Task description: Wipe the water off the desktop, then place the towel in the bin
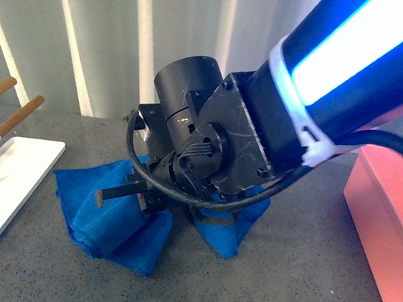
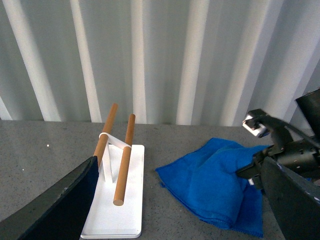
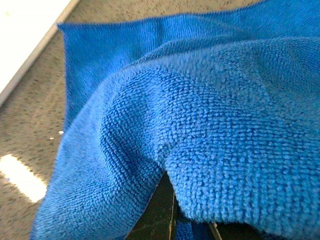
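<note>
Towel (image 1: 107,220) lies bunched on the desktop (image 1: 281,289) — outside the pink bin (image 1: 390,207).

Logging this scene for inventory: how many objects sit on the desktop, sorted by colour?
Blue: 1, the towel
Pink: 1, the bin
White with wooden rods: 1, the rack
Total: 3

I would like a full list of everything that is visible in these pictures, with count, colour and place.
desktop: one, dark grey speckled, under everything
towel: one, royal blue, crumpled on the desktop
bin: one, salmon pink, robot's right side
rack: one, white base with brown rods, robot's left side
wall: one, pale ribbed, behind
right arm: one, black with blue glow, above towel
right claw: one, black, on the towel, nearly closed, gripping it
left claw: one, black, open, empty
</note>
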